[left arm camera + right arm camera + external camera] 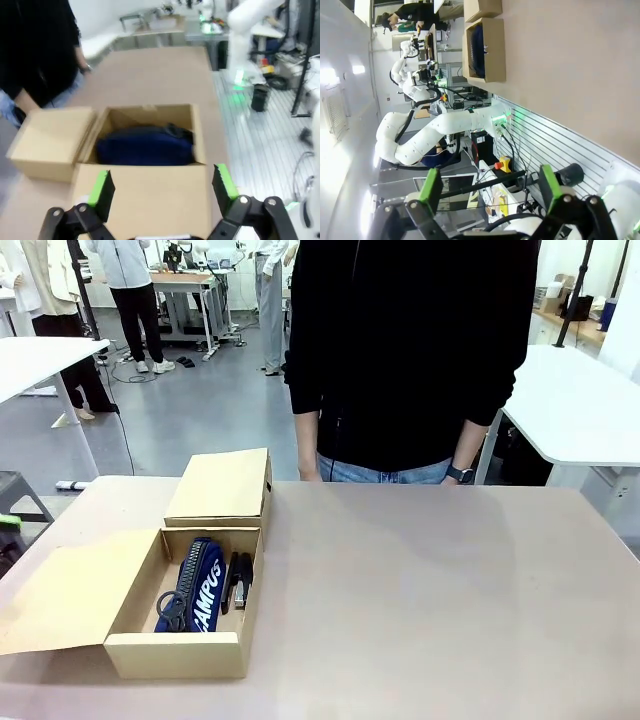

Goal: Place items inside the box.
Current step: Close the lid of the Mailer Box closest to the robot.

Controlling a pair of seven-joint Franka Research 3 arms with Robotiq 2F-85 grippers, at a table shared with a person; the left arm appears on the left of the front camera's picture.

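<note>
campus pouch (pixel 205 585) and probably staplers (pixel 240 580) sit in the box (pixel 180 652) (small lid shut); desk (pixel 430 590) bare, flap open. both grippers (pixel 162 187) (pixel 490 187) spread, empty.

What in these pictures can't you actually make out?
- Small compartment, front view: its shut lid hides the contents.
- Black items beside the navy pouch, front view: too small to identify.
- Box contents, left wrist view: blurred.
- Person's hands, front view: hidden behind the table edge.
</note>
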